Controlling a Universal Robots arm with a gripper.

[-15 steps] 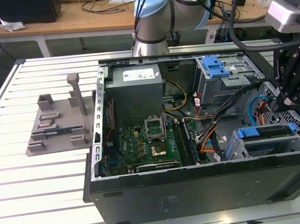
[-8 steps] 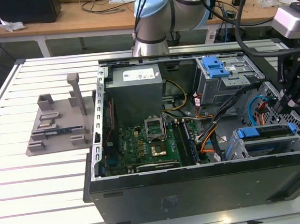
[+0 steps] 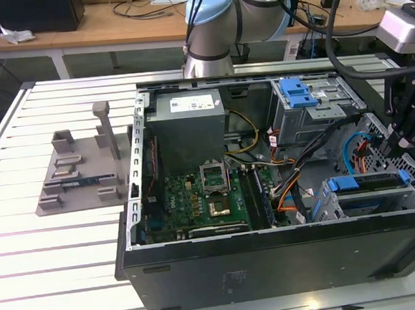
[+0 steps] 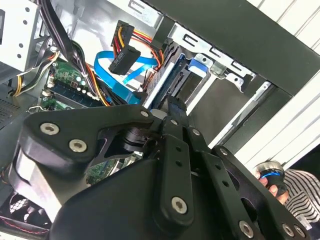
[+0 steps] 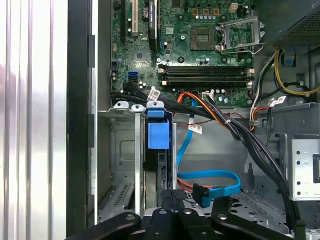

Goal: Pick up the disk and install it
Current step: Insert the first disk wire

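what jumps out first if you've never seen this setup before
The open computer case lies on its side on the slatted white table, its green motherboard bare. At the exterior view's right, the disk in its blue carrier sits in a drive bay, with the black gripper just above it. In the first wrist view the disk stands edge-on in its slot beside a loose blue cable.

Colours inside the open case
Blue carrier (image 5: pixel 159 135) on disk; green motherboard (image 3: pixel 196 199); blue flat cable (image 5: pixel 210 180) just beside black fingers (image 5: pixel 172 197) (grey chassis).
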